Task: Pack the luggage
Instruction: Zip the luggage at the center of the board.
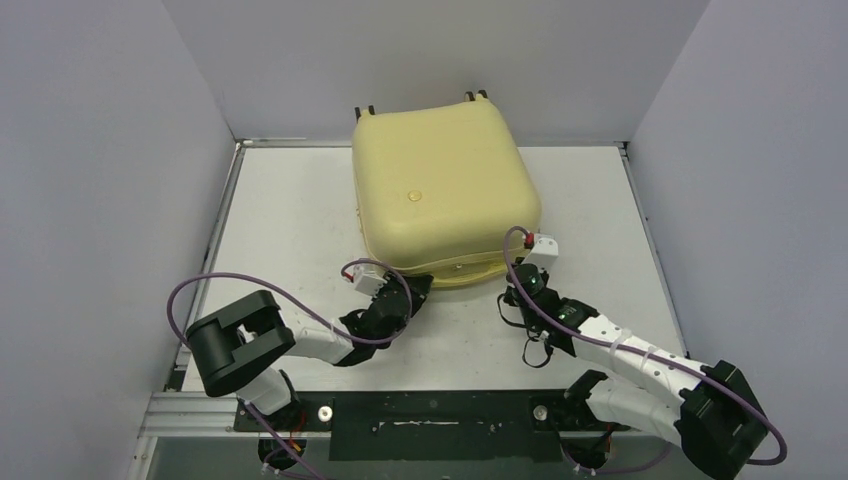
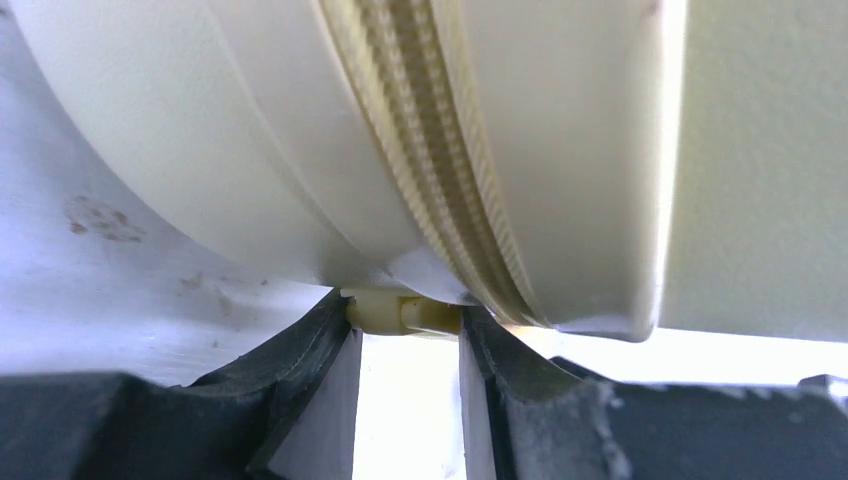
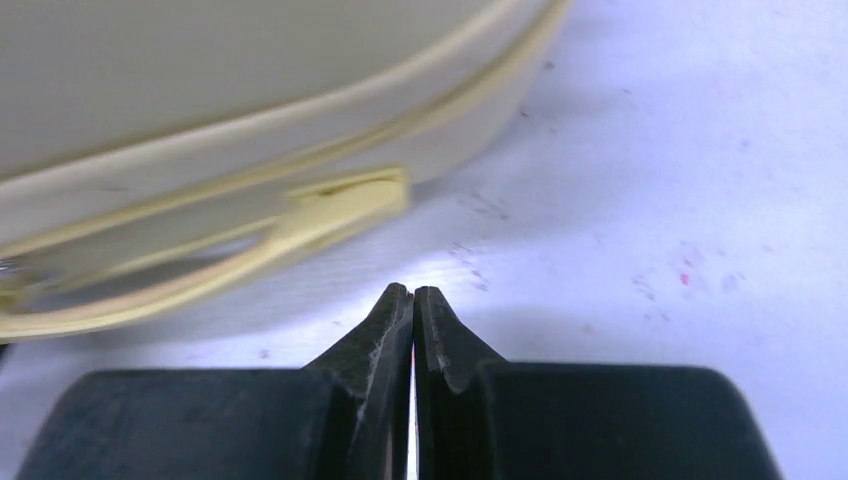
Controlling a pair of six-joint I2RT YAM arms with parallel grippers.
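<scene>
The luggage [image 1: 445, 185] is a pale yellow hard-shell suitcase lying closed on the white table, its wheels [image 1: 476, 96] at the far side. My left gripper [image 1: 416, 286] is at its near edge. In the left wrist view the left gripper [image 2: 404, 316] is shut on the suitcase's yellow carry handle [image 2: 400, 313] just below the zipper track [image 2: 430, 150]. My right gripper [image 1: 514, 291] is above the table by the near right corner. In the right wrist view the right gripper [image 3: 412, 292] is shut and empty, a little short of the suitcase's carry handle [image 3: 200, 275].
The white table [image 1: 290, 220] has raised rails at its left, right and back edges. Grey walls enclose it on three sides. Purple cables loop from both arms near the front edge.
</scene>
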